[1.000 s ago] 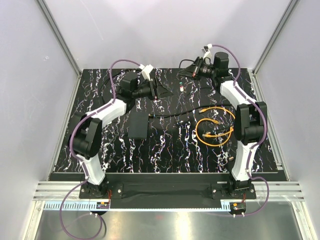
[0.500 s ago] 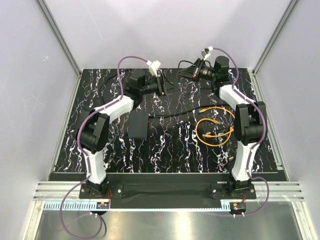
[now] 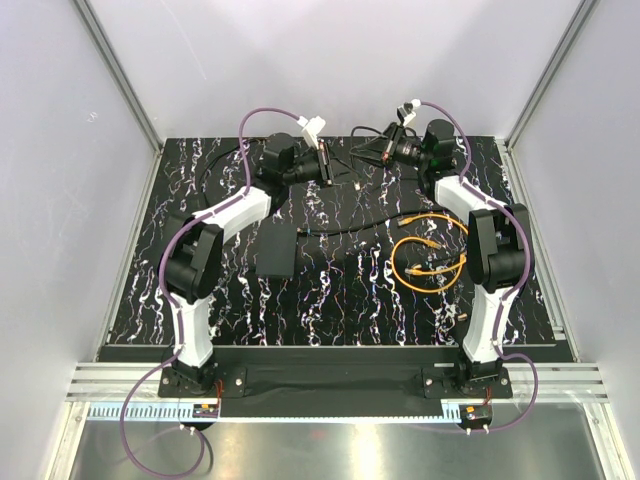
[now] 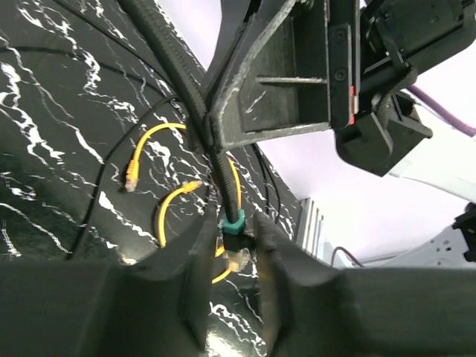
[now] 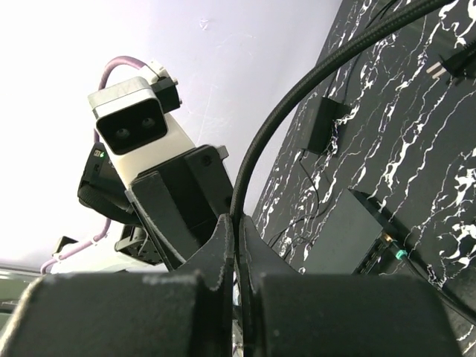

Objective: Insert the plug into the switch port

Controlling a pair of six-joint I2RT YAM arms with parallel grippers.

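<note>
Left arm and right arm share white link shells, black joint housings and looping purple cables; a pale grey camera box tops the dark left gripper

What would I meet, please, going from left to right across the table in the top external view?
black switch box → left pincer → right pincer → orange cable coil

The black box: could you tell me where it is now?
In the top view the black box lies flat left of centre on the table, beside the left arm, with the orange cable coiled to its right.
</note>
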